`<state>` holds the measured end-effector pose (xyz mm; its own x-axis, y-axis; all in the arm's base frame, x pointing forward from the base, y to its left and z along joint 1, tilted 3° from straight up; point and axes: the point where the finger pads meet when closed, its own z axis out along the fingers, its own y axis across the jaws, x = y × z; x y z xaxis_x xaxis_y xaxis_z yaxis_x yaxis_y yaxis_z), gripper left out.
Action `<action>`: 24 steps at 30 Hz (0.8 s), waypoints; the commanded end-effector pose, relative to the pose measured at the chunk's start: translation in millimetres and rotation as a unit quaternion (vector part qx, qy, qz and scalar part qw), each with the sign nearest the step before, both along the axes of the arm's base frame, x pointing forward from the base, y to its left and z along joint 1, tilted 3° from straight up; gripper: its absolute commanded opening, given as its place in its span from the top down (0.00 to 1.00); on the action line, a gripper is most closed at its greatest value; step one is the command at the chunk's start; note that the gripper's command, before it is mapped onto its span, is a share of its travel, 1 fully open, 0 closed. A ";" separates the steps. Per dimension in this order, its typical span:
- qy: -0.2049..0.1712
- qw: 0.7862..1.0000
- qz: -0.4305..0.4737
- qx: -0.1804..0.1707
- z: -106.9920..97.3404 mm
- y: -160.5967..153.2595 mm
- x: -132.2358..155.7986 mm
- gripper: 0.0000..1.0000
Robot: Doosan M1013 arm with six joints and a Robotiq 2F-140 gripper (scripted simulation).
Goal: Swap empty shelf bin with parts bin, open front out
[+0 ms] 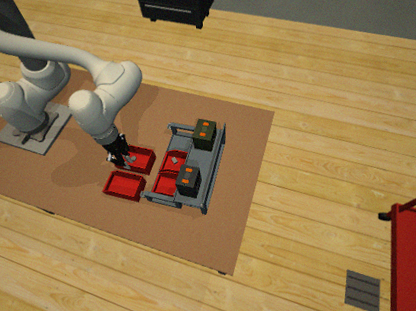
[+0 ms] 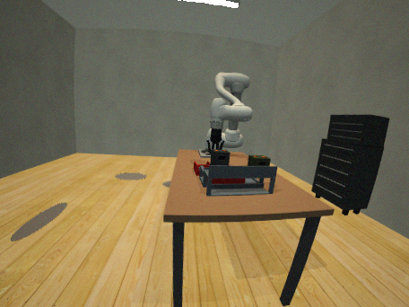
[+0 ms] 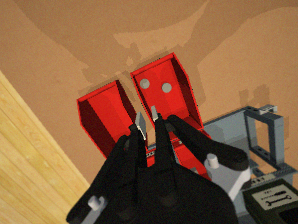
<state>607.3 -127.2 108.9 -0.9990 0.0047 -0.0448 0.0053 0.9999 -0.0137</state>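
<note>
The bin with parts (image 1: 144, 160) (image 3: 165, 102) is red and stands upright on the table; two round grey parts show on its floor in the wrist view. The empty red bin (image 1: 125, 184) (image 3: 102, 112) stands upright beside it, a narrow strip of table between them. My gripper (image 1: 129, 164) (image 2: 215, 148) (image 3: 148, 114) is open by a narrow gap. Its fingertips are over the parts bin's side wall facing the empty bin; contact is not clear. The grey shelf (image 1: 208, 165) (image 2: 242, 171) (image 3: 227, 127) has a bare bay at its far end in the top view.
Two red bins (image 1: 174, 161) (image 1: 164, 184) sit side by side in the shelf, a grey part in one. On the shelf's top board stand a dark grey box (image 1: 189, 181) (image 2: 220, 157) and a green box (image 1: 205, 134) (image 2: 258, 160) (image 3: 275, 200).
</note>
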 end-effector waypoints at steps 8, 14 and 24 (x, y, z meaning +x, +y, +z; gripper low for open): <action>0.001 1.000 0.002 -0.002 -17.4 0.5 -0.3 0.76; 0.001 1.000 0.002 -0.002 -25.0 0.4 0.0 0.76; 0.001 1.000 0.002 -0.002 -30.1 0.3 0.2 0.76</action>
